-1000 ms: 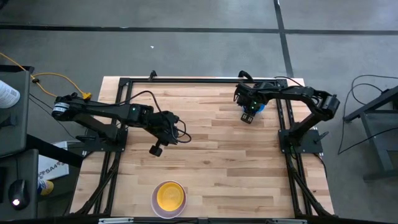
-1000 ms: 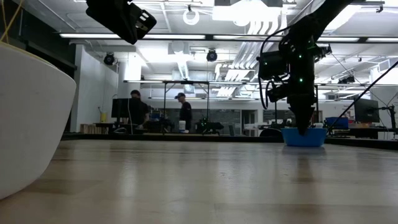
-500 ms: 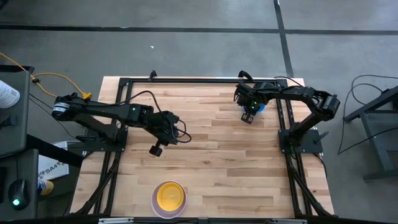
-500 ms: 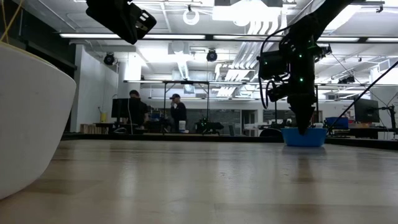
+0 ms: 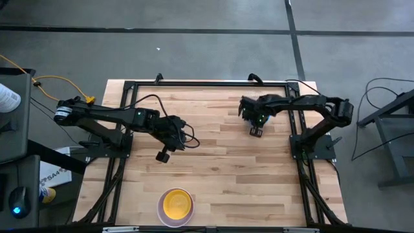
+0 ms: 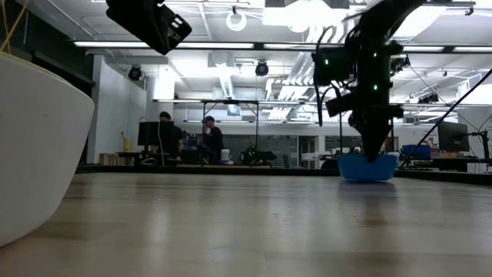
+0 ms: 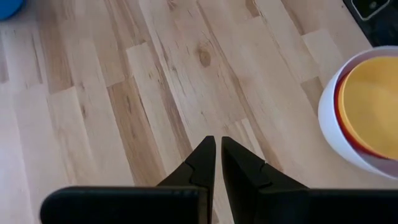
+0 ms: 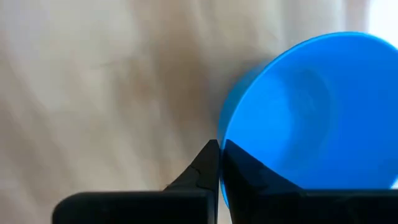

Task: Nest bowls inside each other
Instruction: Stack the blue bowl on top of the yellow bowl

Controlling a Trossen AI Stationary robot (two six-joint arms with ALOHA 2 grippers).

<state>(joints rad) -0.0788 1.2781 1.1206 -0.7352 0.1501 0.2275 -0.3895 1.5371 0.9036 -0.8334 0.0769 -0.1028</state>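
Note:
My right gripper (image 5: 256, 131) stands at the far right of the table, pointing down and shut on a blue bowl (image 8: 311, 112). The low view shows that bowl (image 6: 367, 168) under the gripper, down at the table top; whether it touches the wood I cannot tell. From above, the gripper hides it. A white bowl (image 5: 176, 206) rests on its base at the table's near edge, with a pink-red bowl and a yellow bowl (image 7: 373, 102) nested in it. My left gripper (image 5: 162, 156) hangs shut and holding nothing above the table's middle left. My right gripper pinches the blue bowl's rim (image 8: 222, 134), one finger inside the bowl and one outside. The fingers come from above, pointing down. The bowl sits below them with its opening up.
Bare wooden table top (image 5: 220, 168) lies between the blue bowl and the nested bowls. A black frame (image 5: 207, 84) runs along the far edge and down both sides, by the arm bases. People stand far back in the room beyond the table.
My right gripper has swung a short way toward the table's near edge and slightly left, taking the blue bowl with it. In the low view the bowl now stands farther left and looks a little larger.

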